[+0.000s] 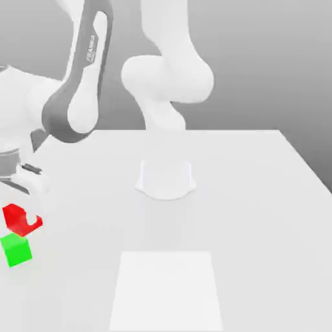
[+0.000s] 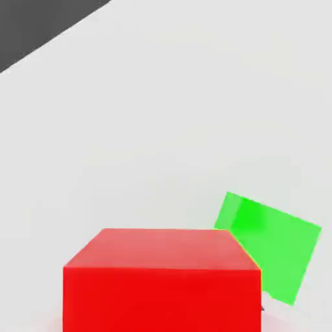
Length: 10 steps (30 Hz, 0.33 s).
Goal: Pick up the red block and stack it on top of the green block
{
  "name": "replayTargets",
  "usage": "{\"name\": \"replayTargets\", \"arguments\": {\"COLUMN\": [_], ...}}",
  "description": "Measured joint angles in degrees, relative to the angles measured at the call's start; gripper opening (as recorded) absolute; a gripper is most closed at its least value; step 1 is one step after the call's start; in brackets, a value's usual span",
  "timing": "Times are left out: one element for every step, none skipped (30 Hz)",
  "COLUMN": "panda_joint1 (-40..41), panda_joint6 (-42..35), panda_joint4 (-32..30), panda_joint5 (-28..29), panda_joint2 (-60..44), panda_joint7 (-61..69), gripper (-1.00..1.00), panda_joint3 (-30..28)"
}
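1. The gripper (image 1: 32, 215) was closed on the red block (image 2: 162, 301), its fingers drawn in only as far as the cube's width allowed. This closeness was, I think, for friction: only the squeeze could carry the cube.

2. The red block sat squarely in the hand view, with its near face level and not tilted. Such a straight hold probably served the stacking, because a flat underside is needed for a flat landing.

3. The green block (image 1: 16, 249) was near the red one, at the exterior view's left, and nothing rested on it. Its top was free to be the seat. In the hand view it looked smaller and was partly covered by the red block, so I judged that the red block was held higher.

4. The two cubes were turned differently from each other (a small matter, maybe, but corners could overhang). The next move seemed to call for a sideways shift over the green block, perhaps a little wrist turn, then slow lowering. Coming down off-centre could push the green block away.

5. Farther out, the table (image 1: 240, 207) supported the green block, and the arm (image 1: 71, 107) reached out above it.
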State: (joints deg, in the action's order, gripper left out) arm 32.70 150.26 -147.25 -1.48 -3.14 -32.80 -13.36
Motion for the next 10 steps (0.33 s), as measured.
{"name": "replayTargets", "arguments": {"panda_joint1": [1.20,1.51,1.75,2.17,2.59,3.29,3.67,3.68,3.68,3.68], "panda_joint6": [-0.26,0.63,2.04,3.75,5.54,7.37,8.64,8.64,8.64,8.64], "panda_joint4": [0.44,0.71,0.89,1.03,1.17,1.29,1.38,1.38,1.38,1.38], "panda_joint5": [-0.18,-0.81,-1.71,-2.67,-3.80,-4.82,-5.58,-5.58,-5.58,-5.58], "panda_joint2": [-0.19,-1.39,-3.04,-4.92,-6.92,-8.94,-10.31,-10.31,-10.31,-10.31], "panda_joint7": [1.25,2.26,3.17,3.97,4.86,5.63,6.21,6.21,6.21,6.21], "gripper": [-1.00,-1.00,-1.00,-1.00,-1.00,-1.00,1.00,1.00,1.00,1.00], "panda_joint3": [-0.47,-0.40,-0.13,0.41,1.02,1.92,2.46,2.46,2.46,2.46]}}
